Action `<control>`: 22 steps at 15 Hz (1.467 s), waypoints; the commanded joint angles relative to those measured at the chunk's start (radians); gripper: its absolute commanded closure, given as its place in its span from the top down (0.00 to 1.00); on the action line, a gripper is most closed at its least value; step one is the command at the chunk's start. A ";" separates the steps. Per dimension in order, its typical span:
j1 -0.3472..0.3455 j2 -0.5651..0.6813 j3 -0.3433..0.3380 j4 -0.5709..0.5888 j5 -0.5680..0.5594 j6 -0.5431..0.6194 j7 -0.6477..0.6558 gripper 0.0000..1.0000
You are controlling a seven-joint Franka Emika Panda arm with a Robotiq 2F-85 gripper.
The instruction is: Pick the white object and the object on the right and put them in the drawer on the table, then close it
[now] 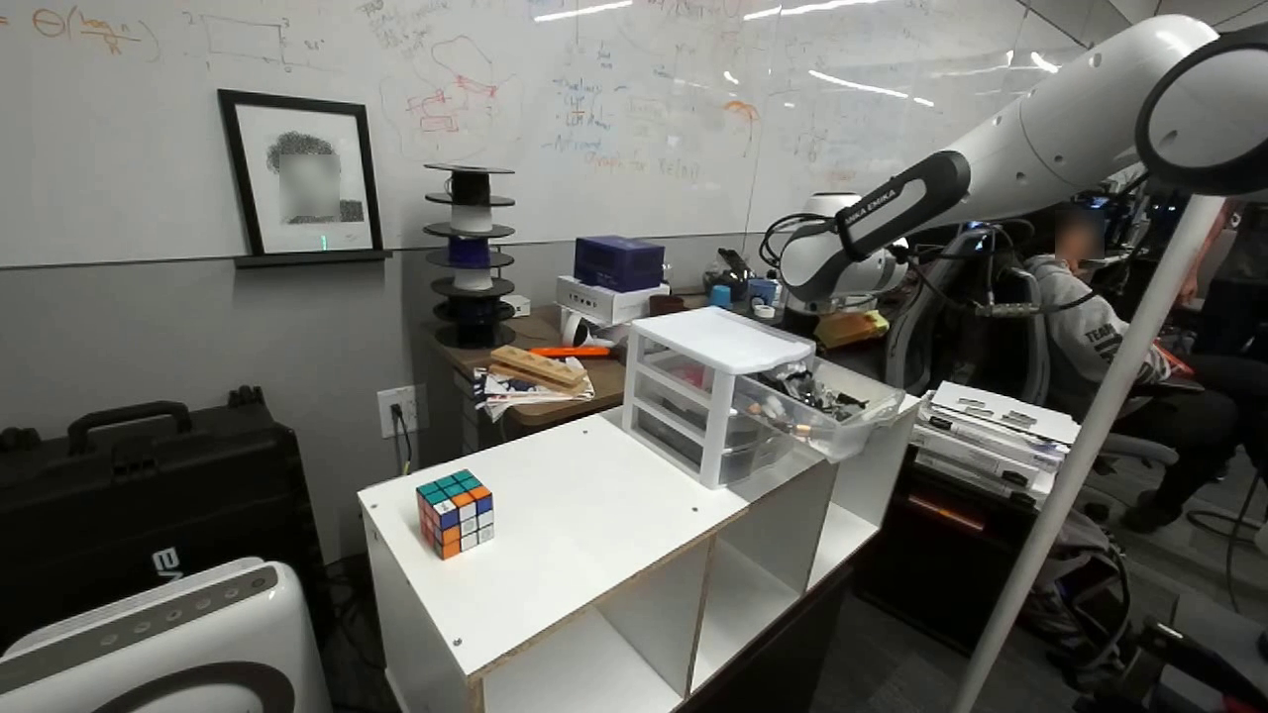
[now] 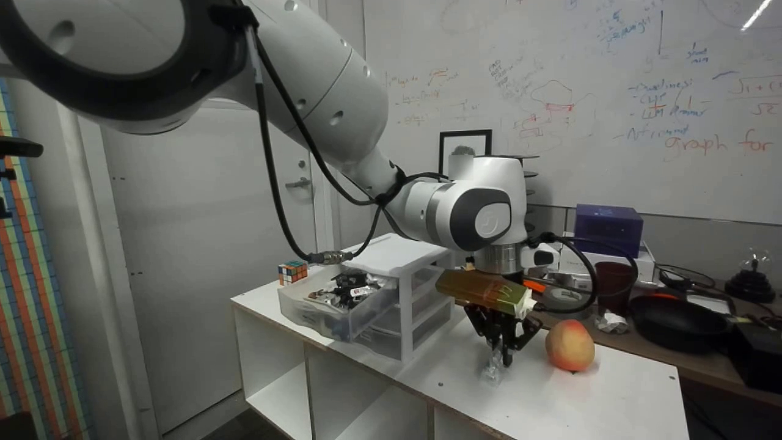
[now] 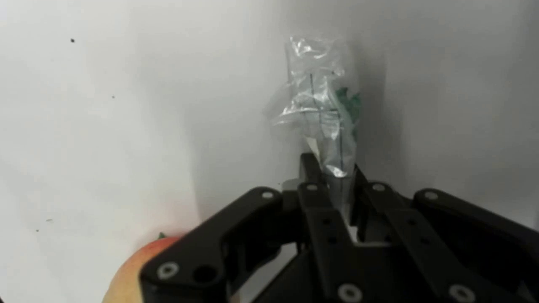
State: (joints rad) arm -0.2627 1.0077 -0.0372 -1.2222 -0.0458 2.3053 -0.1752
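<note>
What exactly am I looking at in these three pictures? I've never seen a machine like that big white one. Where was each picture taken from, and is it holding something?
The big white machine is a robot arm, jointed a little like yours. Its black gripper pinches things as your thumb and finger would. Two pictures come from cameras standing outside the robot; the close-up comes from a camera carried on the arm, looking past the gripper.

Right now the gripper is closed on a crinkled piece of clear plastic, perhaps a bag; whether that touches the surface below, I can't tell. That surface is a white table. On it sit a red-and-yellow fruit, a puzzle cube and a small white chest, its top drawer pulled out and holding odds and ends.
</note>
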 commanded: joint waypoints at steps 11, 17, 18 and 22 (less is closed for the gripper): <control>0.168 -0.608 -0.128 -0.548 -0.073 -0.024 0.292 0.15; 0.287 -0.834 -0.063 -0.722 -0.243 -0.025 0.304 0.16; 0.309 -0.857 -0.039 -0.746 -0.262 -0.008 0.298 0.15; 0.370 -0.797 0.040 -0.747 -0.300 0.007 0.302 0.14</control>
State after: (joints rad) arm 0.0810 0.1921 -0.0323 -1.9412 -0.3127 2.2841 0.1198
